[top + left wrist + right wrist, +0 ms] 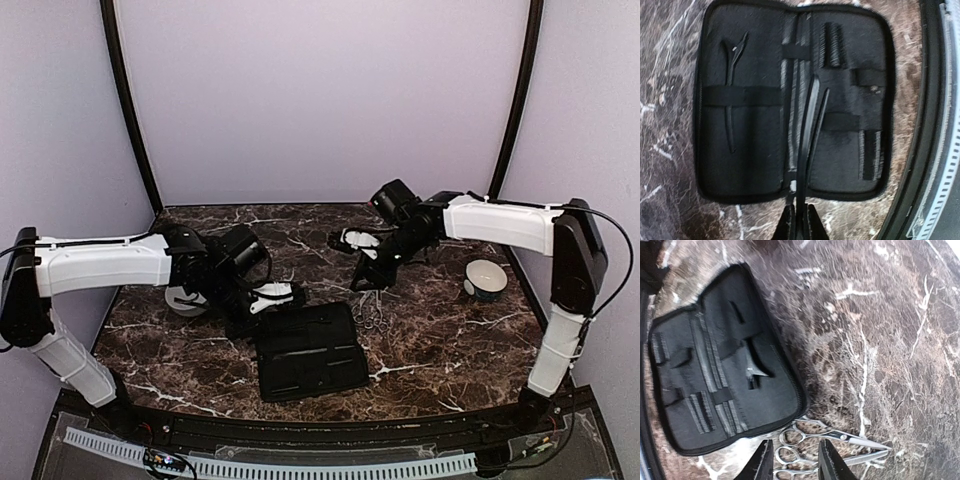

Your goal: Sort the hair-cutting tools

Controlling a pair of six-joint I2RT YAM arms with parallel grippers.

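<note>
1. The table (440, 340) carries everything. In the top view the open case (310, 350) lies at its 6 o'clock, between the two arms
2. One bowl (485, 278) stands at the table's 3 o'clock, well apart from the case. A second bowl (183, 300) sits at 9 o'clock, partly under the left arm
3. The right claw (796, 462) hangs over the scissors (835, 436), partly open and holding nothing, with one finger to each side of the ring handles
4. The scissors are two silver pairs that overlap. They lie flat on the marble just beside the case, at its 2 o'clock in the top view
5. The left claw (800, 222) is pinched tight on the near end of a slim dark clip (809, 130), which reaches over the middle of the case. I cannot tell whether it touches the fabric
6. Step, as I judge it: the clip is being handled at the case while the right arm lines up a scissors pick
7. The next move calls for the right claw to drop straight down and close on one pair only. Thin metal lying flat and overlapped may slip or drag its neighbour
</note>
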